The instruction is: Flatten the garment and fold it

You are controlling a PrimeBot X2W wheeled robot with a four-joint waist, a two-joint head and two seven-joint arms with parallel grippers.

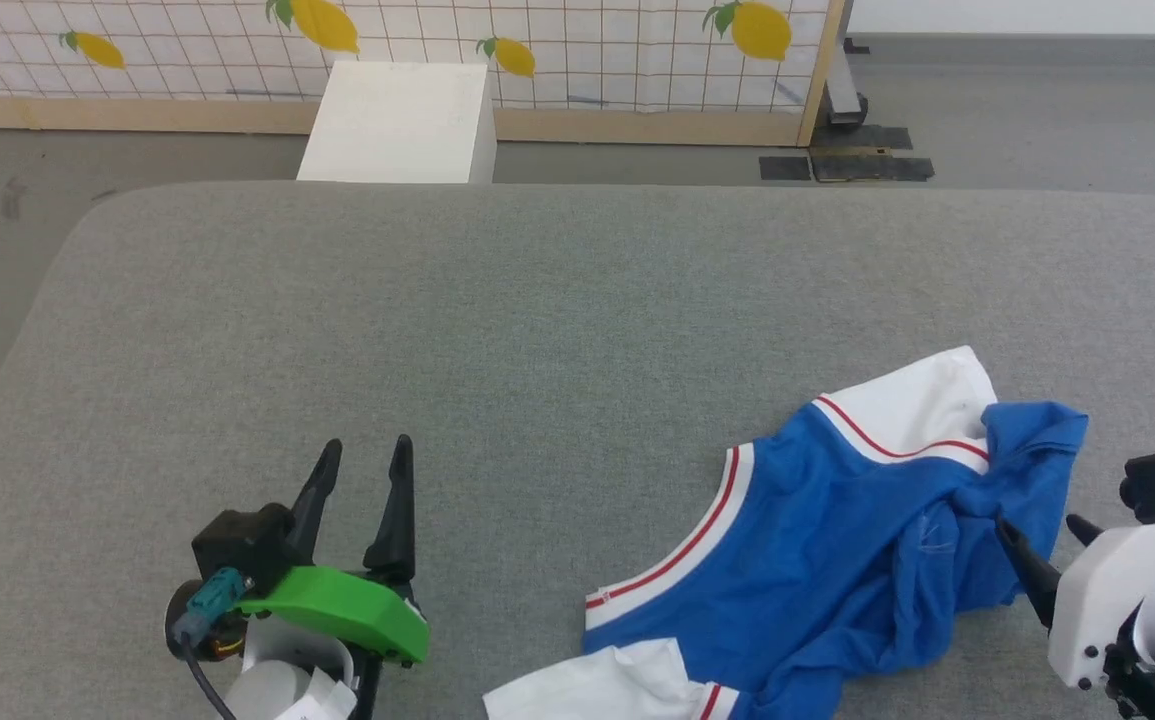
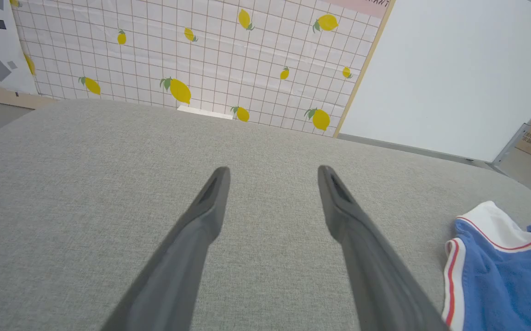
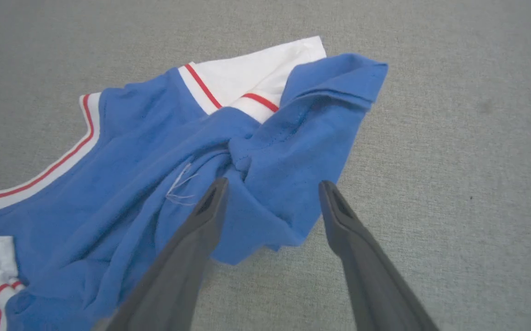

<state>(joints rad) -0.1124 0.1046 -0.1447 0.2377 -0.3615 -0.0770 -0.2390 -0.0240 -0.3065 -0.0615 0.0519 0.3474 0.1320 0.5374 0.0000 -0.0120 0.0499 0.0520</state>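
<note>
Garment (image 1: 837, 530) sits bunched at the lower right of the head view on the grey table (image 1: 497, 300), with a blue flap twisted over a white sleeve. Step looks like flattening. I'd pinch that flap near its loose corner, one layer only, and pull outward low and slow so the rest doesn't drag. Right gripper (image 3: 272, 184) has jaws wide, held above the flap, nothing pinched, forearm at the lower right edge. Left gripper (image 1: 367, 445) is wide and empty at the lower left, well apart from the cloth.

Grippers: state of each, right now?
Left gripper: open, empty, over the bare grey surface.
Right gripper: open, above a bunched fold of the garment, not clamped on it.
</note>
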